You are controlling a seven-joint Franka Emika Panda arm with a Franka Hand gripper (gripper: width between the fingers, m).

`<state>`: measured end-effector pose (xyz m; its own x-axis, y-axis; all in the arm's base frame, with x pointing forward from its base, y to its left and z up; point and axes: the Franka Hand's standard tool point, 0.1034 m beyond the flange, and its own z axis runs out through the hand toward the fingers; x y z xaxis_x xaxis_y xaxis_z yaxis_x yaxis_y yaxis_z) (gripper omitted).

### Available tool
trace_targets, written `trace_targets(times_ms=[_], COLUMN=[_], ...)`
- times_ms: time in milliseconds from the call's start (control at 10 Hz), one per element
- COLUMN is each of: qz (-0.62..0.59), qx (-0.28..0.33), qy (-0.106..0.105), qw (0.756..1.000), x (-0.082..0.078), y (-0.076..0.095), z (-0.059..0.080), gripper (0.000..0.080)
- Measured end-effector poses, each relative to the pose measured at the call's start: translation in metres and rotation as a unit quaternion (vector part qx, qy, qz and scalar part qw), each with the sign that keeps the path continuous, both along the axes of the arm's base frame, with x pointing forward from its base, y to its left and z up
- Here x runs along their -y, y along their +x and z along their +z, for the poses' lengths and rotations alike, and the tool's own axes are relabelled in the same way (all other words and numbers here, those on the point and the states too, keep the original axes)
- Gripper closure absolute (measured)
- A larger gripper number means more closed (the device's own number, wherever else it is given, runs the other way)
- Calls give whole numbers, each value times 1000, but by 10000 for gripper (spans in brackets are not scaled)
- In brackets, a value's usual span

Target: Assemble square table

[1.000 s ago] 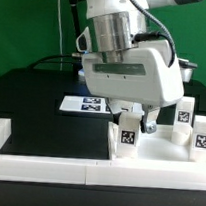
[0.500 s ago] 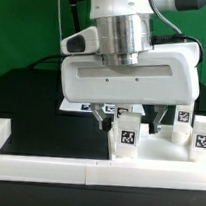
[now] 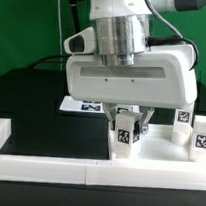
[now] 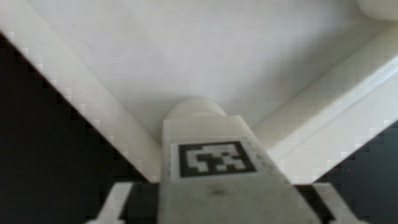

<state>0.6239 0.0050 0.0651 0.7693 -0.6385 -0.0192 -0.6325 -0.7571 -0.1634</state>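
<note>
White plastic leg (image 3: 126,134) standing on the tabletop (image 3: 152,155) just behind the front rail (image 3: 46,167), my gripper (image 3: 128,120) clamped on it, though an off-centre grip might tip it when lifting.

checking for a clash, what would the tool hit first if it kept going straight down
The tagged leg already sits between the tool's fingers, so that comes first. Below it lies the square tabletop, though depth is hard to judge.

Gripper (image 3: 127,120) fingers around upright tagged leg (image 3: 125,136) on tabletop (image 3: 157,158)
</note>
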Motion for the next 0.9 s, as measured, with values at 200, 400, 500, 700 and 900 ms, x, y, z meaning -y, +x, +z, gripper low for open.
trace_targets(times_ms=[200, 400, 500, 700, 900], qz=[-97, -252, -332, -463, -514], qx=[-8, -38, -51, -70, -82], qy=[11, 48, 72, 121, 126], qw=[995, 966, 939, 875, 845], x=[3, 3, 2, 1, 0], y=[0, 0, 0, 1, 0], z=[0, 2, 1, -1, -1], gripper=[509, 509, 509, 509, 509])
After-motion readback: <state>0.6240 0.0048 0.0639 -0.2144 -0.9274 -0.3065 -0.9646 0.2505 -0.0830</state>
